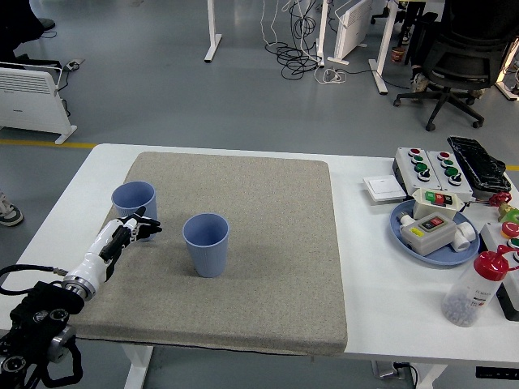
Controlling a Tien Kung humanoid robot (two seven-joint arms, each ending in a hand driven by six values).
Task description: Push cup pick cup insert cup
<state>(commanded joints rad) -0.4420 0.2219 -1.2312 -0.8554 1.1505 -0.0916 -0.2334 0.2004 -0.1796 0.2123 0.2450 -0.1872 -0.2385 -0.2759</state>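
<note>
Left cup (133,203): stood upright at the left of the frame on the grey mat (268,267), apparently the one to be pushed.
Middle cup (206,244): upright just right of it, apart, likely the one to receive it.
Robot hand (130,232): left one, fingers loosely apart, holding nothing, tips at the left cup's lower side.
Desk (381,267): white, cluttered at the right.

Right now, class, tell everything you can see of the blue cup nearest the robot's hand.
The left blue cup is a plain, ribbed, plastic-looking tumbler, upright, mouth open and seemingly empty. It stands near the left edge of the grey mat, apart from the second blue cup to its right. The left hand sits at its near side, fingertips at or very close to its wall.
</note>
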